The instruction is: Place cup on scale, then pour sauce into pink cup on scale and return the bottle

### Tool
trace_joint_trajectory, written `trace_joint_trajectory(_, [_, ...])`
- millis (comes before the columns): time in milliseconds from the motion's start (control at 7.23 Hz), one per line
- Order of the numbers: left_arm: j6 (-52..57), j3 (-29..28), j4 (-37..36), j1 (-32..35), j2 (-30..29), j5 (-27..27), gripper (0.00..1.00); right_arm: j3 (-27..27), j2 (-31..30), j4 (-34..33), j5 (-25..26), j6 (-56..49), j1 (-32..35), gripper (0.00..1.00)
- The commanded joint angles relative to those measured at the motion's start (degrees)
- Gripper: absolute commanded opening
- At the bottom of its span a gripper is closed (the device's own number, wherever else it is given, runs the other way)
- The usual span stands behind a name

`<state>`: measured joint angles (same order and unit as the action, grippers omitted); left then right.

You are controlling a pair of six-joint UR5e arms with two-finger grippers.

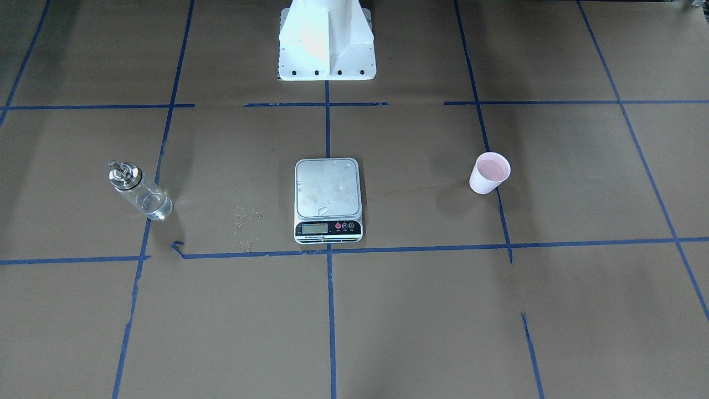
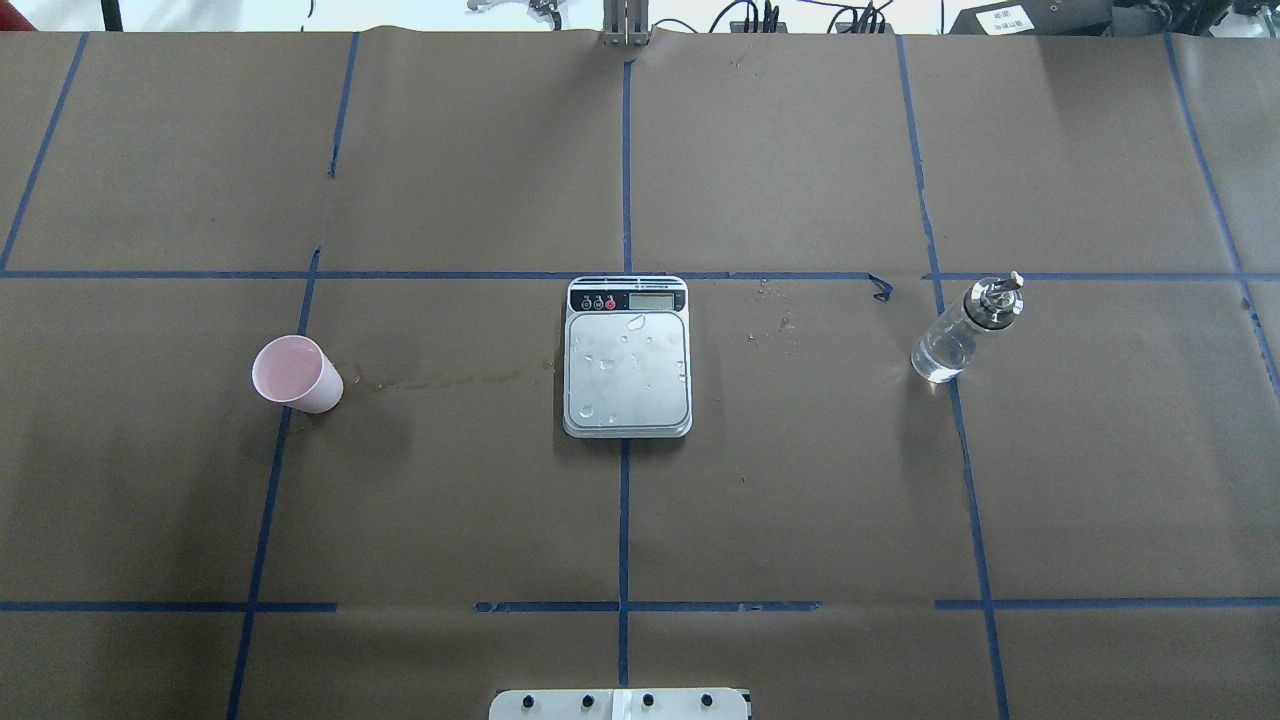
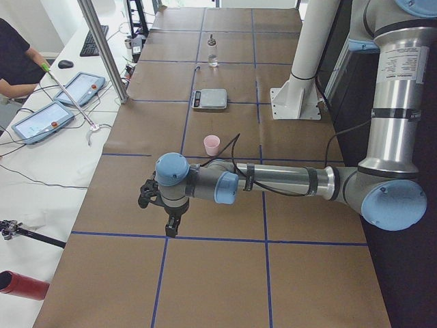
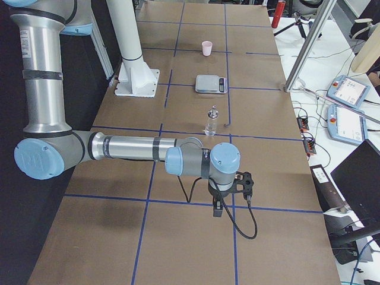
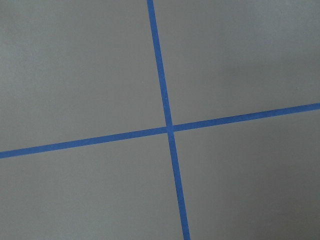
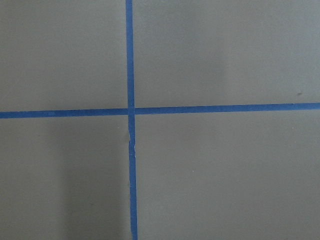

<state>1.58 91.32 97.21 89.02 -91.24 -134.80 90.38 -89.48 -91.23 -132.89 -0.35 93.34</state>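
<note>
The pale pink cup (image 2: 296, 374) stands upright on the brown paper on the robot's left, apart from the scale (image 2: 627, 358). It also shows in the front view (image 1: 489, 173). The scale (image 1: 328, 199) sits mid-table, its silver platform bare but for water drops. The clear glass bottle (image 2: 965, 331) with a silver cap stands on the robot's right (image 1: 139, 190). My left gripper (image 3: 169, 225) hangs above the table's left end, far from the cup (image 3: 212, 144). My right gripper (image 4: 218, 209) hangs above the right end, short of the bottle (image 4: 211, 122). I cannot tell if either is open. Both wrist views show only paper and tape.
The robot's white base (image 1: 327, 44) stands behind the scale. Blue tape lines grid the paper. Small specks (image 1: 246, 227) lie between bottle and scale, and a faint wet streak (image 2: 450, 378) runs from cup to scale. Tablets (image 3: 41, 119) and a metal pole (image 3: 102, 48) stand off the table's far side.
</note>
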Motion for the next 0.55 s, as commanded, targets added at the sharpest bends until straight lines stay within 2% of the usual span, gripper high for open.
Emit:
trace_joint_trajectory(0, [0.2, 0.0, 0.1, 0.1, 0.0, 0.0, 1.0, 0.1, 0.0, 0.1, 0.0, -0.3, 0.0, 1.0])
trace_joint_trajectory(277, [0.0, 5.1, 0.0, 0.0, -0.8, 0.0, 1.0, 0.5, 0.0, 0.0, 0.0, 0.2, 0.0, 1.0])
trace_joint_trajectory(415, [-0.1, 6.1, 1.0, -1.1, -4.9, 0.1, 1.0, 1.3, -0.3, 0.0, 0.0, 0.3, 0.0, 1.0])
